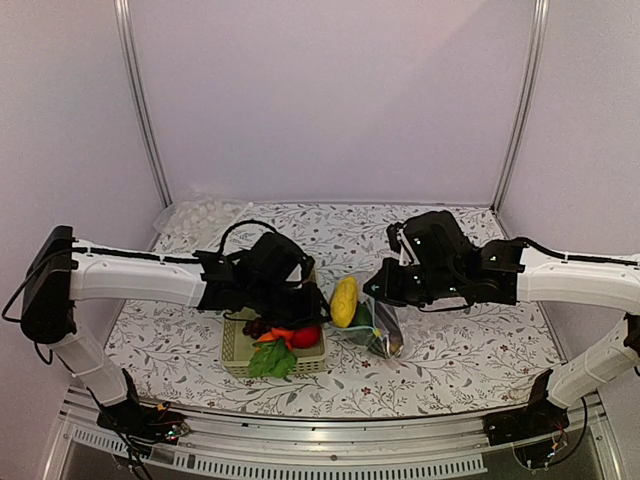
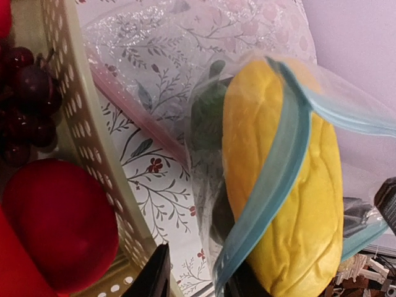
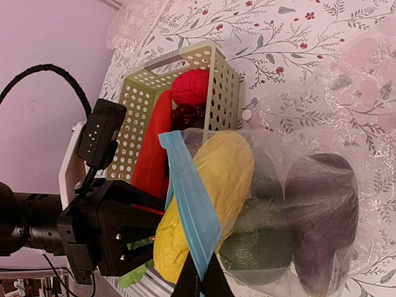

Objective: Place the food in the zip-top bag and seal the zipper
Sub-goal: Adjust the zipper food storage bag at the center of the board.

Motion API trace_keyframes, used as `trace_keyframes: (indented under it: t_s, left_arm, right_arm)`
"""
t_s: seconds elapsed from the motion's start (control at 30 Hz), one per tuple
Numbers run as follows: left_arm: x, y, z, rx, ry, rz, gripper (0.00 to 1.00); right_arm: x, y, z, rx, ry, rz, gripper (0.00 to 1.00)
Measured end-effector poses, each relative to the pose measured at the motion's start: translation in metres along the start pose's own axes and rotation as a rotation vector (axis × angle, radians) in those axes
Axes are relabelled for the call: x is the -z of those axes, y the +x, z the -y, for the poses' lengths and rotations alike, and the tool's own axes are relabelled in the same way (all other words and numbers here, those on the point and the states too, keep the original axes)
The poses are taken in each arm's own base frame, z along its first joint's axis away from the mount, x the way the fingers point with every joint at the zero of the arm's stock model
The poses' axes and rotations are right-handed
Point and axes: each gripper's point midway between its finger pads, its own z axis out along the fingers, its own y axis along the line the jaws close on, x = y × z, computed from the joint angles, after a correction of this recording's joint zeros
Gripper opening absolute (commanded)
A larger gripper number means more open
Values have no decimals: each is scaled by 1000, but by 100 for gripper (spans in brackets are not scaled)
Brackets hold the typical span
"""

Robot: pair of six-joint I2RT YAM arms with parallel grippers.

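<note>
**Corn cob in the bag's mouth, zipper not yet run**

Nearest you, the pale green perforated plastic basket [image 2: 86, 142] sits on the floral-patterned surface [image 1: 450, 360]. It holds the dark purple toy grapes [image 2: 28, 105] and a glossy red toy fruit [image 2: 59, 223]. That food has yet to go over, so count yourself roughly midway through the task.

Just past the basket wall, your left gripper [image 2: 198, 284] is narrowed at the lower end of the yellow ribbed toy corn cob [image 3: 216, 179]. These views do not show whether it pinches the cob, the bag's lip or nothing at all.

The cob lies in the mouth of the clear thin plastic zip-top bag [image 3: 278, 142]. The light-blue plastic zipper strip [image 3: 189, 192] crosses over its middle, so it is partly in and partly out.

Your right gripper [image 3: 198, 281] is clamped tight on that strip. Lifting one lip is probably what keeps the mouth gaping toward the left arm and stops the bag from sliding.

Deeper inside rest the dark green toy vegetable [image 3: 257, 250] and the purple toy eggplant [image 3: 325, 210].

At the far corner a clear bubbly plastic sheet [image 1: 200, 215] lies well apart.
</note>
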Motion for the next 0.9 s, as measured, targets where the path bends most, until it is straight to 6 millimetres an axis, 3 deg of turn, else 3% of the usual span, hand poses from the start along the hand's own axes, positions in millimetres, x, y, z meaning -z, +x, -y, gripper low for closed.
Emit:
trace_keyframes:
  t_s: [0.07, 0.17, 0.2, 0.4, 0.7, 0.9]
  left_arm:
    - [-3, 0, 3, 4, 15, -2, 21]
    - [-6, -1, 7, 11, 36, 0, 1]
    - [-6, -2, 8, 19, 43, 1, 0]
    - [-2, -5, 12, 12, 44, 6, 0]
    - [40, -30, 38, -60, 45, 85, 0]
    - [51, -41, 53, -101, 51, 106, 0]
  right_arm:
    - [0, 0, -1, -3, -5, 0, 0]
    - [-1, 1, 0, -6, -5, -4, 0]
    - [-1, 1, 0, -7, -4, -4, 0]
    - [-1, 1, 4, -11, 11, 1, 0]
    - [0, 2, 26, -2, 115, -10, 0]
    - [2, -4, 23, 27, 141, -11, 0]
